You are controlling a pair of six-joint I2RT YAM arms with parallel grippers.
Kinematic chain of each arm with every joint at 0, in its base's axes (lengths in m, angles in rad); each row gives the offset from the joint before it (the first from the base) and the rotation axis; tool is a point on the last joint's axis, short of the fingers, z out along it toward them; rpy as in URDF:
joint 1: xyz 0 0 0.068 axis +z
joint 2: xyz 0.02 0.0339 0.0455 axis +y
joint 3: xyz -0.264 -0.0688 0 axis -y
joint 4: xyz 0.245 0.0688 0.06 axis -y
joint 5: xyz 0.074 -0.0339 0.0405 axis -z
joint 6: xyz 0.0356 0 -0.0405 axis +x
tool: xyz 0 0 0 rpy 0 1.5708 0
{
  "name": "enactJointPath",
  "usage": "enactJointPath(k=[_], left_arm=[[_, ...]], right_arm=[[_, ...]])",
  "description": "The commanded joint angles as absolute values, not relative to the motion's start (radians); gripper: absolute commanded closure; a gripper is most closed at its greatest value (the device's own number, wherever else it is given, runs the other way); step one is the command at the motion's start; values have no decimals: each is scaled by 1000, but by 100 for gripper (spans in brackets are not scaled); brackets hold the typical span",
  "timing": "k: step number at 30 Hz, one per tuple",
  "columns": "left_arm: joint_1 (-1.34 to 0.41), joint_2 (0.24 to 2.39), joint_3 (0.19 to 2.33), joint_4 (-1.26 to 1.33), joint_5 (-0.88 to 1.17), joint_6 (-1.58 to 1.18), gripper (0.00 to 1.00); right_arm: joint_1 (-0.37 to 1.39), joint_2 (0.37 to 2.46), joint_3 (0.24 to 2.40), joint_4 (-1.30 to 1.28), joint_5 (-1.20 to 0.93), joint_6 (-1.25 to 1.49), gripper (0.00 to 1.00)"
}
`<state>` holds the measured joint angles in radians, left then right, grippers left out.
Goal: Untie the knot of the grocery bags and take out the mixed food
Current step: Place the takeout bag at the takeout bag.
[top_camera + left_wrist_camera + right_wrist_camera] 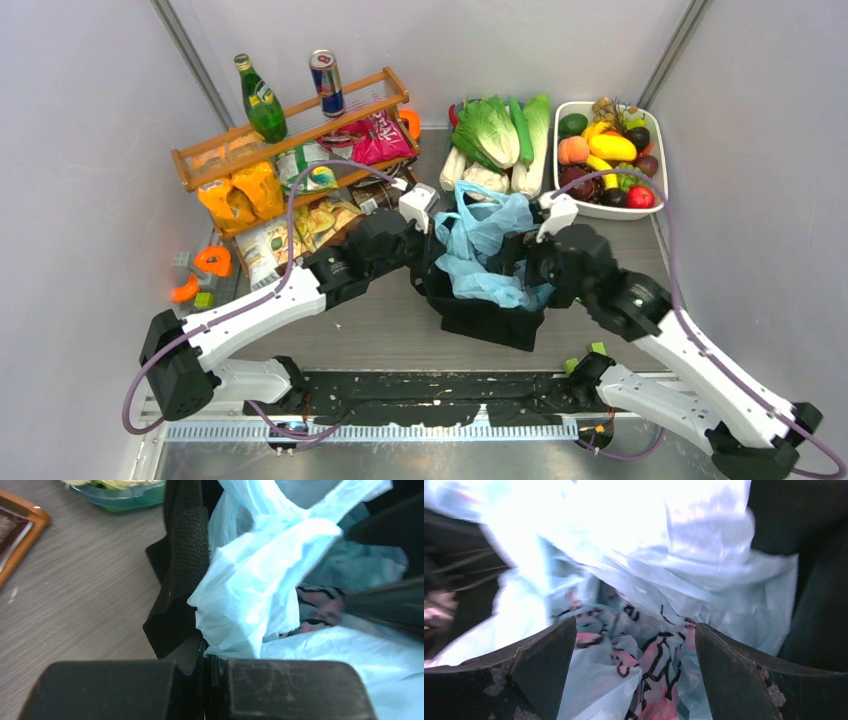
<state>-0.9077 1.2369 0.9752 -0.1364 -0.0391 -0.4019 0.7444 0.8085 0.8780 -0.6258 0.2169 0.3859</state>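
While the left gripper [212,672] sits at nine o'clock of the thin light-blue plastic bag [480,235], jaws shut, the right gripper [635,630] holds jaws wide: untying stage; outward pull judged next.

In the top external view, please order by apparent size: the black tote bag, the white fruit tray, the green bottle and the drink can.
1. black tote bag and white fruit tray: similar, tote partly covered, so unranked.
2. green bottle
3. drink can
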Motion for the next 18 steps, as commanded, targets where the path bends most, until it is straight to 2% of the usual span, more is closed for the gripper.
enactJointPath(k=[1,5,13,18], left_arm=[[-905,1234,1044,-214,-162,-329,100],[-905,1221,1044,-195,-136,-329,100],[-905,1202,1022,-159,-96,-328,100],[-905,1200,1023,-151,-87,-335,100]], right_arm=[[747,725,1044,-737,39,333,5],[747,694,1107,-709,-51,339,5],[747,749,1161,-578,147,278,0],[748,853,1137,-521,258,231,10]])
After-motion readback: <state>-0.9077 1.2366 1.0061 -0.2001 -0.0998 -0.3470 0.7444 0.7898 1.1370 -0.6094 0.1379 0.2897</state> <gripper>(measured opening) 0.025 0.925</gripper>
